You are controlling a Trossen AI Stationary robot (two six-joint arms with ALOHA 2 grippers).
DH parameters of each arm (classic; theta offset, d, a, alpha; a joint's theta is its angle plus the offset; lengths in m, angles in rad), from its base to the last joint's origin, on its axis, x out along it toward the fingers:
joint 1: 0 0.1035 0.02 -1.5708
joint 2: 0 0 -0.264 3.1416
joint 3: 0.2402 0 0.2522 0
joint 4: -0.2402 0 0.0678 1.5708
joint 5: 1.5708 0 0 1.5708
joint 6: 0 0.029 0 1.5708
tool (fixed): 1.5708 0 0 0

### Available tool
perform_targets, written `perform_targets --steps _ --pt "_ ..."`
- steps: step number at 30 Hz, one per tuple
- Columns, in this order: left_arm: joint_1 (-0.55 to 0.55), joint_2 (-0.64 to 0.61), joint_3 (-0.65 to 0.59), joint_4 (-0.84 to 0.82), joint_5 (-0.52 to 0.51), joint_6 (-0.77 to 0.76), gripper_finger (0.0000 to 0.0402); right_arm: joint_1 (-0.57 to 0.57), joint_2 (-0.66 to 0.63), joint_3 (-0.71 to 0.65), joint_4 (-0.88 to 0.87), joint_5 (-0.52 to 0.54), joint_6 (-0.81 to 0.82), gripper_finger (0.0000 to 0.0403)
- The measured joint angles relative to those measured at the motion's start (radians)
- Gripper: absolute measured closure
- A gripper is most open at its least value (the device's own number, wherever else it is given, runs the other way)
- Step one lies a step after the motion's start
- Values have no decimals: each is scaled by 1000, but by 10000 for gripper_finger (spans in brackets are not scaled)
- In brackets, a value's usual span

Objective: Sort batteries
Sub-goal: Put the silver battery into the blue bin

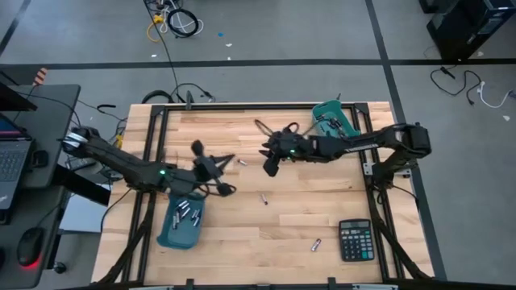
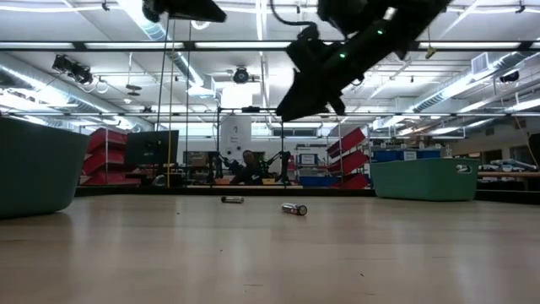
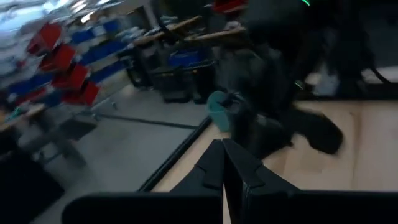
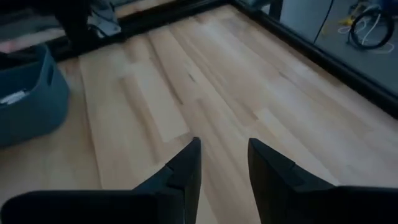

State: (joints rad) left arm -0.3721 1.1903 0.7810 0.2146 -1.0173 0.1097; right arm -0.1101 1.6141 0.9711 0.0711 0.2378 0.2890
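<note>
Batteries, small silver-and-black cylindrical cells: three lie loose on the light wooden table (image 1: 242,242), one near the front edge (image 1: 317,244) just left of the black rectangular calculator (image 1: 355,240), one mid-table (image 1: 263,198), one farther back (image 1: 242,162) between the two grippers. More cells, about five or six, exact count unclear, lie in the teal rectangular plastic bin at front left (image 1: 164,234). A second teal bin at the back right corner (image 1: 347,121) holds items too small to tell.

Left gripper (image 1: 228,174) hangs over the table beside the front-left bin, fingers (image 3: 214,163) pressed together, nothing between them. Right gripper (image 1: 270,165) hovers above mid-table, fingers (image 4: 186,163) parted with a narrow gap, holding nothing, bare wood below. Nothing blocks the loose cells from above.

Low view shows only two cells on the table (image 2: 294,209) (image 2: 232,199); which ones they are can't be matched for certain. It also shows both bins as teal walls at the frame edges (image 2: 34,165) (image 2: 426,179) and a dark gripper (image 2: 308,89) well clear of the surface, which the top view can't confirm. Right wrist view catches a teal bin (image 4: 28,102); the calculator shows only from above.

Cables lie on the grey floor behind (image 1: 173,20).
</note>
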Motion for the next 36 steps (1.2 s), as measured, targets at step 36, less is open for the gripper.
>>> perform_targets --steps 36 --pt "-160 -177 0 -775 -281 -542 401 -4 592 437 -141 -49 -196 283"
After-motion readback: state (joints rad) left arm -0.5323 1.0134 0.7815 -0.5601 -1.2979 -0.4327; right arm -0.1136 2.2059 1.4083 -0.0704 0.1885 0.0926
